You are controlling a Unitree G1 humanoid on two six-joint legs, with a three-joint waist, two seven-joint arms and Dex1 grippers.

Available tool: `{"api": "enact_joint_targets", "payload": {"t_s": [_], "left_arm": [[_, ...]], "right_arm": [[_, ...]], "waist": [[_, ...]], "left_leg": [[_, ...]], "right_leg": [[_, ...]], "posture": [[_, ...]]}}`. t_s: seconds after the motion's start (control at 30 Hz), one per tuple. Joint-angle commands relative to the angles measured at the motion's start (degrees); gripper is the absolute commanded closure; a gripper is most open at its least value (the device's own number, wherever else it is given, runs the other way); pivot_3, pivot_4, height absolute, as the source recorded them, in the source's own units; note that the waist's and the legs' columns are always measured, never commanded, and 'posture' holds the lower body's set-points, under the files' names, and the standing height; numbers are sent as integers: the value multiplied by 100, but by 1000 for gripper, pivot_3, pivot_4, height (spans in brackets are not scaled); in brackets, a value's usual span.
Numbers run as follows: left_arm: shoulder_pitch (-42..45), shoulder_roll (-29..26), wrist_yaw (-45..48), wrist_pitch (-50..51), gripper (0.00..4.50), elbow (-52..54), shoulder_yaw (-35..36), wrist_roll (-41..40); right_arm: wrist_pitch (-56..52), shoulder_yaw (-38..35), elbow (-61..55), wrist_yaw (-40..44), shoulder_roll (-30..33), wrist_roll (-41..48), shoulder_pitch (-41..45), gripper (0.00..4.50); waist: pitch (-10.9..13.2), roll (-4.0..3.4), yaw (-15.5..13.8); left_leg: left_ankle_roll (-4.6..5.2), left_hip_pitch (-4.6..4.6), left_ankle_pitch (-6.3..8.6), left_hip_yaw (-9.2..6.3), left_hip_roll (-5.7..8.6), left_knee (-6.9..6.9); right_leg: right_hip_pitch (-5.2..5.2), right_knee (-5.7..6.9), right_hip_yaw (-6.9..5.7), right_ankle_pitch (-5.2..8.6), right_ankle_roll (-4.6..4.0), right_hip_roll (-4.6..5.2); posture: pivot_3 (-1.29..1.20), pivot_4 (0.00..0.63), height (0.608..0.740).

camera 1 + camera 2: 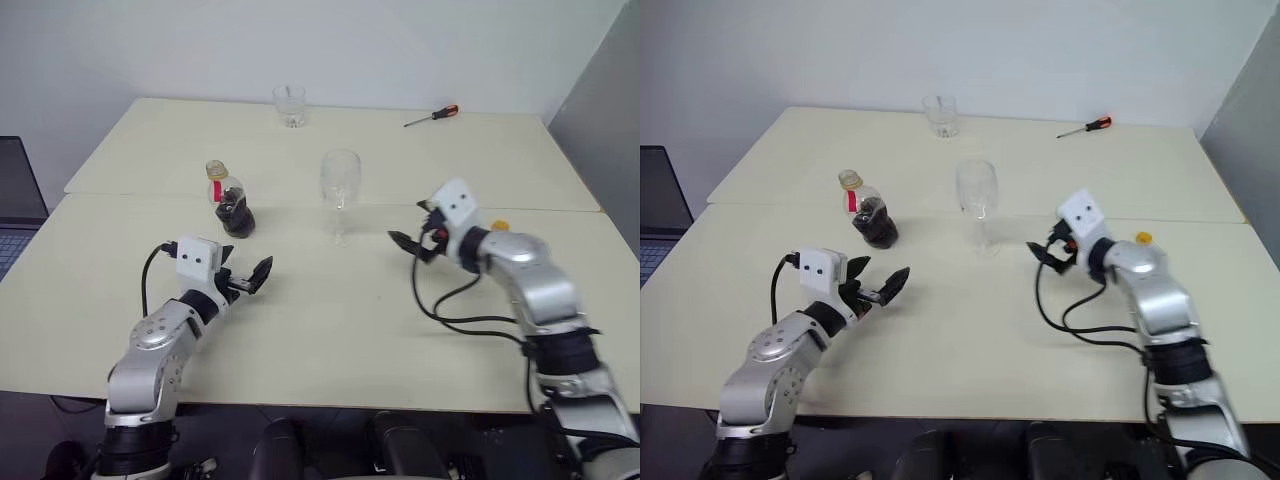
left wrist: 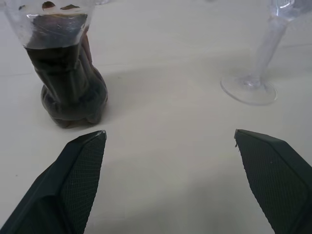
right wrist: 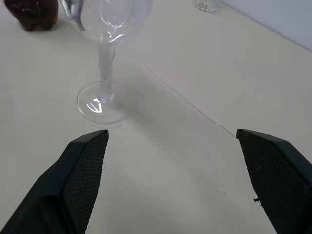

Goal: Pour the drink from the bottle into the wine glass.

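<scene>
While both arms hang over the pale table [image 1: 330, 330] with nothing in them, the left eye view sets out the job: the bottle [image 1: 231, 205] stands upright, uncapped, just ahead of the left gripper [image 1: 252, 279], and the wine glass [image 1: 340, 190] stands apart on its right, between the bottle and the right gripper [image 1: 405, 243]. A short tumbler [image 1: 290, 105] and a screwdriver [image 1: 432, 116] lie at the far edge, well clear. From the right eye view the spacing reads the same, and a small yellow thing [image 1: 1143, 238] shows beside the right forearm; it may be a loose cap, though I cannot be sure. Looking along the left wrist view, the two fingers [image 2: 80, 168] are spread wide and free, with the drink [image 2: 66, 87] dark in the bottle's body off to one side of the gap, so the hand should first centre on the body, then close around its middle, low enough to stay steady when tipped. Seen from the right wrist view, those fingers [image 3: 83, 168] are likewise parted and bare, the glass foot just beyond them. The bottle's neck is cut off in the left wrist view, the glass rim in both wrist views, and whether any liquid sits in the bowl is hard to make out.
</scene>
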State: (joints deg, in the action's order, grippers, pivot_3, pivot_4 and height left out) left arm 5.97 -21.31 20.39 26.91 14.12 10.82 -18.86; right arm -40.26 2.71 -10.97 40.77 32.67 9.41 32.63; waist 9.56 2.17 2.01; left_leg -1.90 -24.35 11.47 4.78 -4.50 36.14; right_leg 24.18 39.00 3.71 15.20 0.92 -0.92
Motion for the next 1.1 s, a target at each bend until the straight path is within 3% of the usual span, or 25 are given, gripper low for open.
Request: {"api": "enact_joint_targets", "payload": {"t_s": [0.03,0.2,0.43,1.1], "left_arm": [[-137,3,-255,-285,0,130,246,167],[6,-33,-438,-805,0,-297,416,400],[687,-110,-440,-1297,0,-1122,439,521],[1470,-438,364,-1864,0,-2470,214,599]], "right_arm": [[-802,-437,-794,507,465,749,417,19],[-1779,-690,-1374,829,518,1982,1366,19],[-2272,-435,-1770,680,408,2673,1737,19],[-2585,-134,-2037,59,349,3146,1730,19]], "waist": [[2,1,24],[3,1,71],[-5,17,-18],[-2,21,-14]], "left_leg": [[0,3,0,-1,-4,-2],[1,11,1,-4,-12,-12],[1,-3,0,1,-3,-5],[1,-8,1,1,-6,-4]], "right_leg": [[0,0,1,0,0,-1],[1,5,6,17,4,-10],[-2,-3,-5,9,-14,-3],[4,-2,-17,5,-12,-3]], "posture": [[0,150,740],[0,150,740],[0,150,740],[0,150,740]]}}
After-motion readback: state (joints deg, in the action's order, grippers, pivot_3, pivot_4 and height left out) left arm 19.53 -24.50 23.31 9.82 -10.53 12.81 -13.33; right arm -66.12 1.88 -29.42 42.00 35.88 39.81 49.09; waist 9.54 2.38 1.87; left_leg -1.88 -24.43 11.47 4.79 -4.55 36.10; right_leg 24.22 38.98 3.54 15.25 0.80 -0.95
